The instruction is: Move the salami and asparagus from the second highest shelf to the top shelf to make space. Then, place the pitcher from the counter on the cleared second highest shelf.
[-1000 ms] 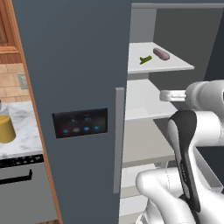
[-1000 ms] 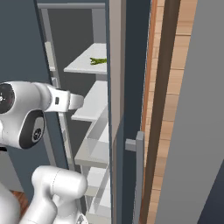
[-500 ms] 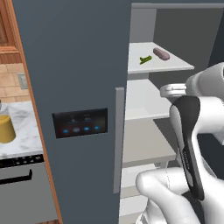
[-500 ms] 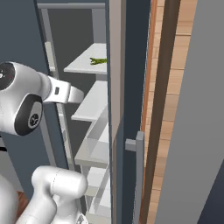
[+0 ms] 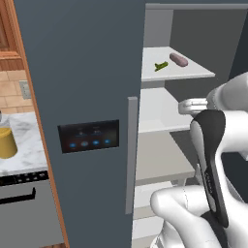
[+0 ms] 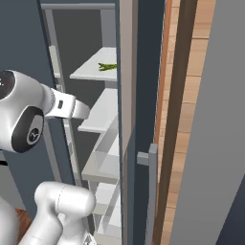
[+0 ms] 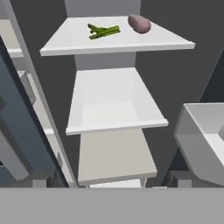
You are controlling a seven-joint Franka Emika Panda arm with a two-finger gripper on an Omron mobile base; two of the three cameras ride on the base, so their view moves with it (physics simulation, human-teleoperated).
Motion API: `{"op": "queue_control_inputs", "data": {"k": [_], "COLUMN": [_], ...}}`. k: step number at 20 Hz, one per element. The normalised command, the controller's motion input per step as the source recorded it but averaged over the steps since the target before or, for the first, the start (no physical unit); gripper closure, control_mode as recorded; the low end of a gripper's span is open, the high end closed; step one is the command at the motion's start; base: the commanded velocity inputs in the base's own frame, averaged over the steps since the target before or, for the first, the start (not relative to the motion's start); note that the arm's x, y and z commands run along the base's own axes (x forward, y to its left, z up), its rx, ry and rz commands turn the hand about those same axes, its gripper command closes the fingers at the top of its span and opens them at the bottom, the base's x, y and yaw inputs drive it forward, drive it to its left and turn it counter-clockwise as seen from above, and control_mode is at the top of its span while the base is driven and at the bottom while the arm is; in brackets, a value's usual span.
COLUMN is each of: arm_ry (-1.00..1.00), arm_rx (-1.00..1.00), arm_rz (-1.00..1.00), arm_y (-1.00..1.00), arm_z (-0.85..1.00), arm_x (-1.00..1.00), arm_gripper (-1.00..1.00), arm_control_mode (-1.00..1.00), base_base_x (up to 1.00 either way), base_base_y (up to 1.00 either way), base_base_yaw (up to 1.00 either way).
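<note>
While the fridge (image 5: 92, 72) stands with its right side open, the salami (image 5: 178, 59) and the asparagus (image 5: 161, 66) lie side by side, near but not touching, on the highest white shelf (image 7: 131, 41) visible inside. From the hand camera the asparagus sits left of the salami, which rests toward the shelf's far right corner. Whether another shelf lies above this one cannot be told from these views. Below it a second white shelf (image 7: 109, 105) is bare, and a greyer slab (image 7: 116, 159) sits lower again. The arm's white wrist (image 5: 193, 105) reaches toward the opening at about the level of the second slab, well short of both foods. The gripper's jaws stand wide apart and hold nothing. The yellow pitcher (image 5: 7, 142) stands upright on the marble counter (image 5: 29, 150), left of the closed fridge door with its dark control panel (image 5: 89, 135).
</note>
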Motion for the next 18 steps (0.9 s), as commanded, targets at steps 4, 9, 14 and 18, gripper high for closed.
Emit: {"op": "queue_control_inputs", "data": {"k": [4,9,14,18], "arm_ry": [0.0,0.0,0.0,0.0], "arm_rx": [-0.01,0.0,0.0,0.0], "arm_rz": [0.0,0.0,0.0,0.0], "arm_y": [0.08,0.1,0.0,0.0], "arm_z": [-0.4,-0.29,0.0,0.0], "arm_x": [-0.43,-0.25,0.0,0.0], "arm_gripper": [-1.0,-1.0,-1.0,-1.0], "arm_control_mode": [-1.0,-1.0,1.0,1.0], "base_base_x": [0.0,0.0,-0.11,-0.26], "base_base_y": [0.0,0.0,0.15,0.24], "base_base_yaw": [0.0,0.0,0.0,0.03]}}
